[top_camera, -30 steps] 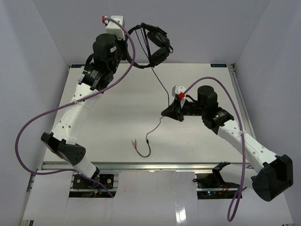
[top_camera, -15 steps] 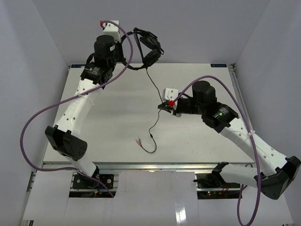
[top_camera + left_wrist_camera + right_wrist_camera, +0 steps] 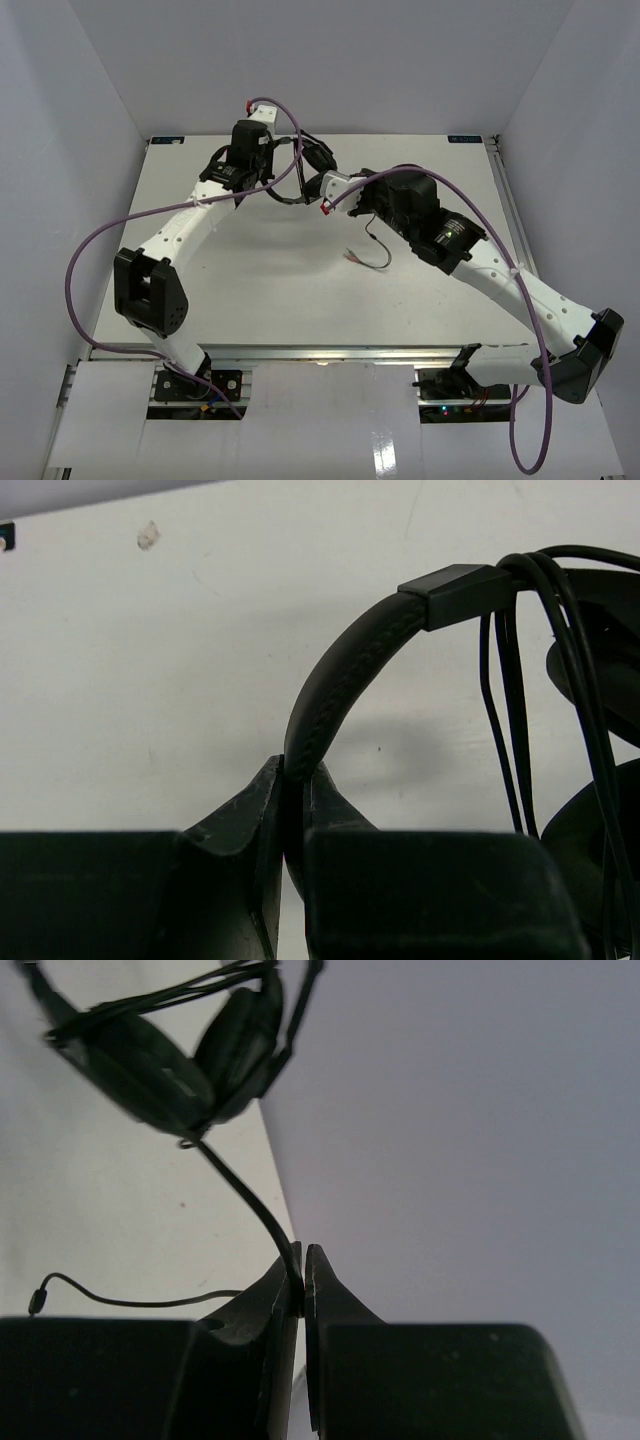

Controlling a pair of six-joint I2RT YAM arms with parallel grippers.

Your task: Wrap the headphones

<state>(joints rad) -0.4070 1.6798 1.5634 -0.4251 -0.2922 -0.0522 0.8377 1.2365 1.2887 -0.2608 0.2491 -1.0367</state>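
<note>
The black headphones (image 3: 312,160) hang above the far middle of the table. My left gripper (image 3: 276,170) is shut on the padded headband (image 3: 340,680), with its fingers pinching the headband's middle. Several turns of thin black cable (image 3: 512,700) run over the headband beside an ear cup (image 3: 600,690). My right gripper (image 3: 324,190) sits just right of the ear cups (image 3: 170,1070) and is shut on the cable (image 3: 248,1195) at its fingertips (image 3: 303,1272). The loose cable end with coloured plugs (image 3: 352,258) lies on the table below.
The white table (image 3: 250,290) has metal rails along its right edge (image 3: 505,200) and front edge (image 3: 300,350). Grey walls enclose the back and sides. Purple robot cables (image 3: 95,250) loop over both arms.
My left gripper has brought the headphones down. My right gripper has moved up and left to the ear cups. The loose cable is shorter and the plugs have slid right.
</note>
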